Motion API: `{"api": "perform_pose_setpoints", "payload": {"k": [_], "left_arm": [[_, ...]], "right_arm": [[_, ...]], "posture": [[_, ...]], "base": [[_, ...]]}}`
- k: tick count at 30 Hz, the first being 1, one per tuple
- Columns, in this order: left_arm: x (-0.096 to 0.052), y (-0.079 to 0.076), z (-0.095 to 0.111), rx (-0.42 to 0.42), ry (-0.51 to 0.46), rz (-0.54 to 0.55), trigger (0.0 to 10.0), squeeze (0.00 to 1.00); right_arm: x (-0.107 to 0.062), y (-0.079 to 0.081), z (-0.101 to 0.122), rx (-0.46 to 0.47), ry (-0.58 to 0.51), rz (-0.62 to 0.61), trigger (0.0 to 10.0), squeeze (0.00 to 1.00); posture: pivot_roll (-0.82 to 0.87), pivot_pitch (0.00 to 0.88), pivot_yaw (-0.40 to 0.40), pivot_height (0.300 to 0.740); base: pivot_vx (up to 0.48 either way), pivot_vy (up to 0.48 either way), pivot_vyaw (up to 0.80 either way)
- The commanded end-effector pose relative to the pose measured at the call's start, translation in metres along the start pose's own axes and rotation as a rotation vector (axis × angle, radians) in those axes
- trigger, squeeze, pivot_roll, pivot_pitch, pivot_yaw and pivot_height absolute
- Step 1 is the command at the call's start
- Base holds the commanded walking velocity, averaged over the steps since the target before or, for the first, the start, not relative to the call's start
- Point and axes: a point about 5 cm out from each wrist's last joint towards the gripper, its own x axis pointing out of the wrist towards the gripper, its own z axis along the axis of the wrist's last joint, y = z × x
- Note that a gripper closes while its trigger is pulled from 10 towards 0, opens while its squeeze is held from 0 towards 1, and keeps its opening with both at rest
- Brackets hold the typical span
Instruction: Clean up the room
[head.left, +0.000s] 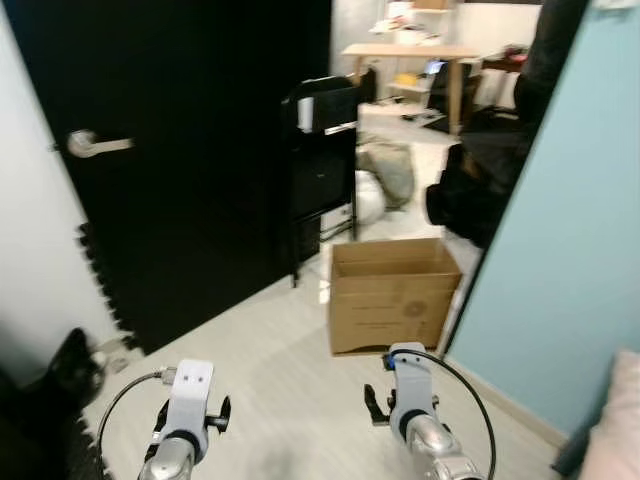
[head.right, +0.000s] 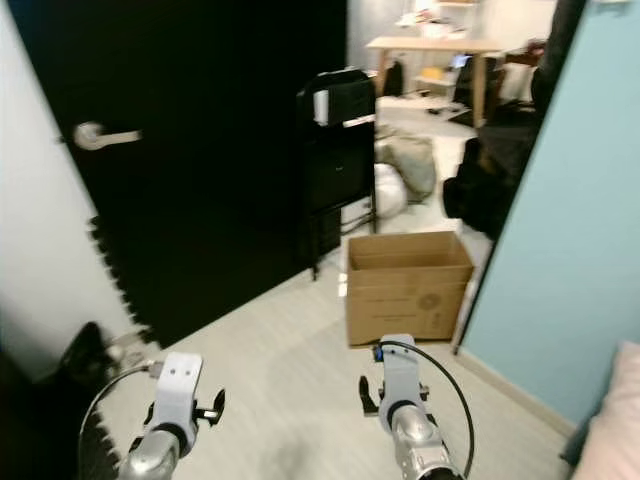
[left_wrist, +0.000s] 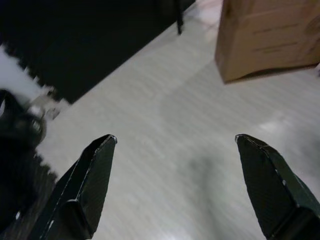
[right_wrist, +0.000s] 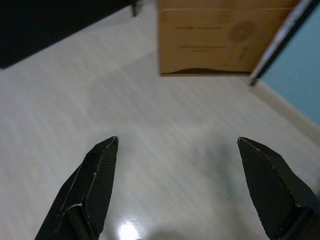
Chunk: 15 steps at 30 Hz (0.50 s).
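Note:
An open brown cardboard box (head.left: 393, 293) stands on the pale floor ahead of me, by the edge of a light blue wall. My two arms are held low at the bottom of the head views, well short of the box. The left gripper (left_wrist: 175, 145) is open over bare floor, with the box (left_wrist: 265, 37) ahead of it to one side. My right gripper (right_wrist: 177, 145) is open too, nothing between its fingers, and the box (right_wrist: 220, 37) lies straight ahead of it.
A black door with a silver handle (head.left: 95, 144) is on the left, black foam mat edging (head.left: 100, 290) below it. A black cart (head.left: 325, 160) stands beyond the box, bags (head.left: 385, 175) behind it. Dark clothing (head.left: 480, 180) hangs at the blue wall (head.left: 570, 250). A wooden desk (head.left: 410, 55) is far back.

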Motion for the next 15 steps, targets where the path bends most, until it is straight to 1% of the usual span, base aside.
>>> {"api": "perform_pose_setpoints", "payload": {"k": [1,15], "left_arm": [[-0.0041,0.0034,-0.0079,-0.002,0.026,0.01,10.0,0.0],[-0.0034,0.0032,-0.0082,0.002,0.04,0.02,10.0,0.0]], "right_arm": [[-0.001,0.0107,-0.003,-0.003,0.0,0.029,10.0,0.0],[-0.002,0.0138,-0.006,0.0,0.01,0.038,10.0,0.0]], "posture": [[-0.01,0.0,0.0,0.74],[-0.01,0.0,-0.002,0.74]], "base": [[0.0,0.0,-0.8],[0.0,0.0,-0.8]]}}
